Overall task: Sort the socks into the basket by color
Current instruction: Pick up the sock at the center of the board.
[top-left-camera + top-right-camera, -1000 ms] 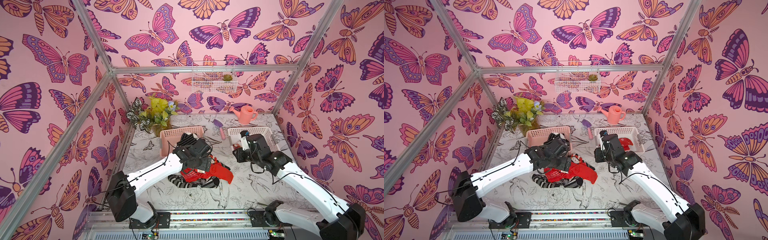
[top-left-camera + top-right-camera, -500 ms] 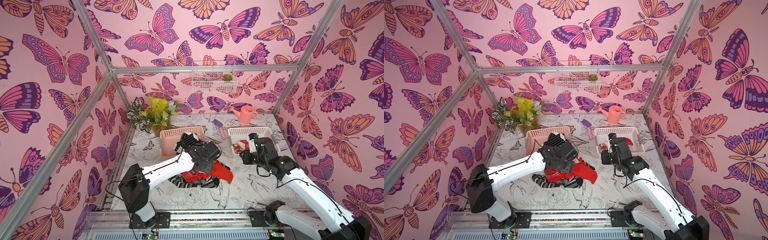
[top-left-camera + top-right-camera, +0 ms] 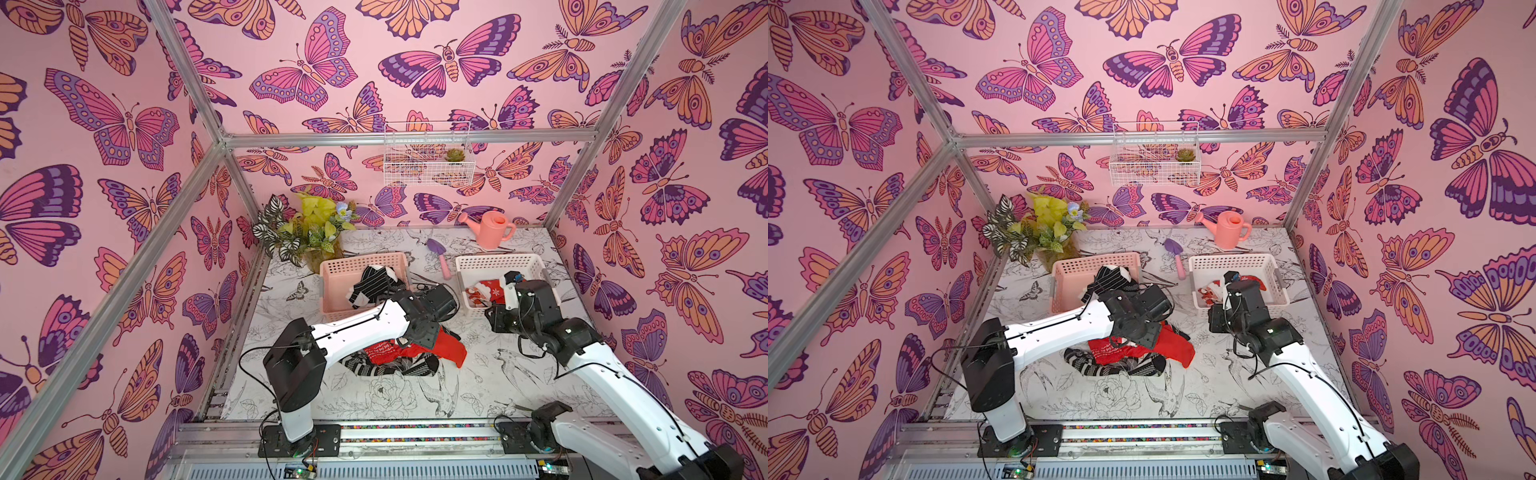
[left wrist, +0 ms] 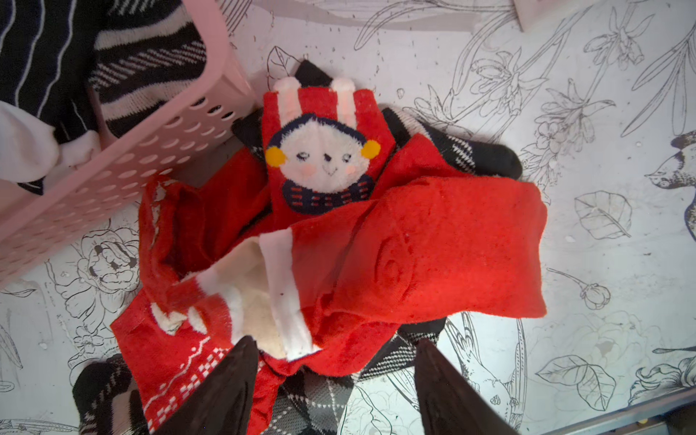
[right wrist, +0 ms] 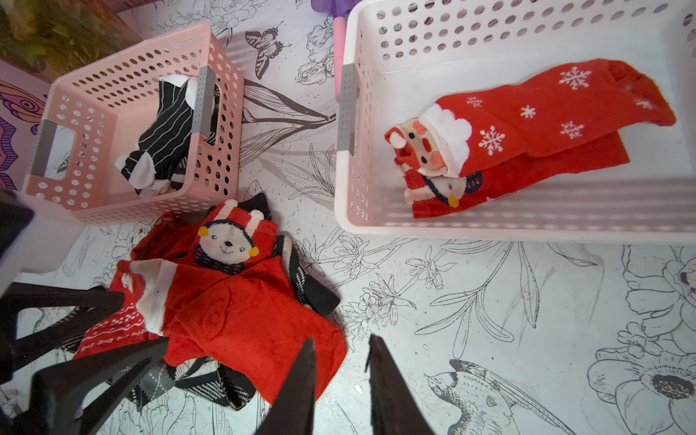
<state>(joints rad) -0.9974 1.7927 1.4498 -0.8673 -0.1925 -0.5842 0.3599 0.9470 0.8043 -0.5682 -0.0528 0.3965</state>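
Observation:
A heap of socks [image 3: 409, 357] lies mid-table, red ones over black-and-white argyle ones; a red sock [image 4: 324, 158] partly under the top one shows a white bear face. My left gripper [image 4: 335, 350] hangs open just over the heap, its fingertips [image 4: 241, 376] straddling a red sock's edge and an argyle sock. The pink basket [image 3: 332, 286] holds black-and-white striped socks [image 3: 372, 282]. The white basket [image 5: 346, 169] holds red Santa and snowflake socks [image 5: 527, 124]. My right gripper [image 5: 341, 361] is open by a narrow gap and empty, above the table between the heap and the white basket.
A potted plant [image 3: 307, 232] stands in the back left corner. A pink watering can [image 3: 490, 228] and a purple trowel [image 3: 440, 255] lie behind the baskets. A wire shelf [image 3: 428, 160] hangs on the back wall. Metal frame posts edge the table.
My left gripper moved down a little over the heap, and its jaws narrowed somewhat. My right arm drew back a little from the white basket.

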